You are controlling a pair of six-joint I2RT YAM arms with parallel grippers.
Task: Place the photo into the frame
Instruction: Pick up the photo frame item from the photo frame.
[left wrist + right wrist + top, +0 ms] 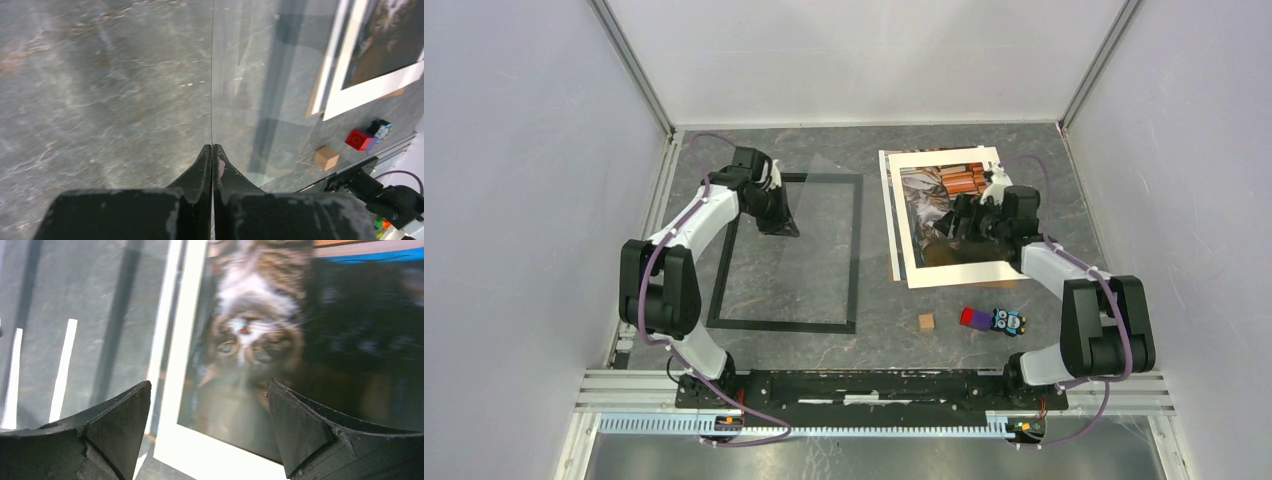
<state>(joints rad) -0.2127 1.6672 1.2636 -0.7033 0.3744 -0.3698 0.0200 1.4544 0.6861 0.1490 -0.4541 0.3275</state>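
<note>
Looking from above, you find the photo point(929, 200) on the right of the surface, directly beneath the right end effector point(969, 215), whose fingers are spread wide. The frame point(784, 325) lies flat well to its left, long axis running away from you, where the left end effector point(776, 215) pinches a clear pane point(824, 210).

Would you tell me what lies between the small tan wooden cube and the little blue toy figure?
A small red and purple block lies there, beside the blue toy figure; the top view shows it.
</note>
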